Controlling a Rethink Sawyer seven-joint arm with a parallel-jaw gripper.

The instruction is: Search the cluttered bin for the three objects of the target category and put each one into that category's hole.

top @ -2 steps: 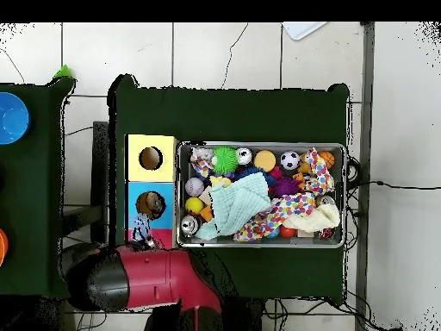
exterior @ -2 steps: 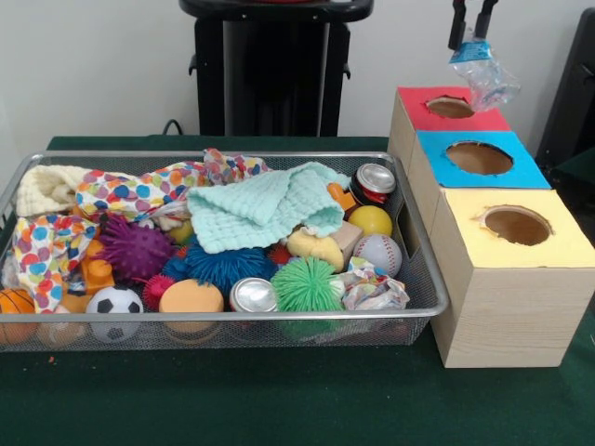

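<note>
Tool (exterior @ -2 steps: pixel 472 35) pinching crumpled plastic (exterior @ -2 steps: pixel 483 74), hanging just above red hole (exterior @ -2 steps: pixel 450 107) beneath it, apparently lined up to drop it in.

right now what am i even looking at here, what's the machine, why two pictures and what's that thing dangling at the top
It is a robot arm, red and black, working at a table covered in green cloth. One picture is taken from across the table, facing the robot; the other looks straight down from above, so its sides are turned round against the first.

On the table sits a wire mesh bin crammed with clutter: spiky balls, a soccer ball, a baseball, drink cans, a mint green cloth and a spotted cloth. Beside it stand three wooden boxes, each with a round hole on top: red, blue and yellow.

The dangling thing is a crumpled clear plastic wrapper with blue on it. The arm's gripper pinches it above the red box.
</note>
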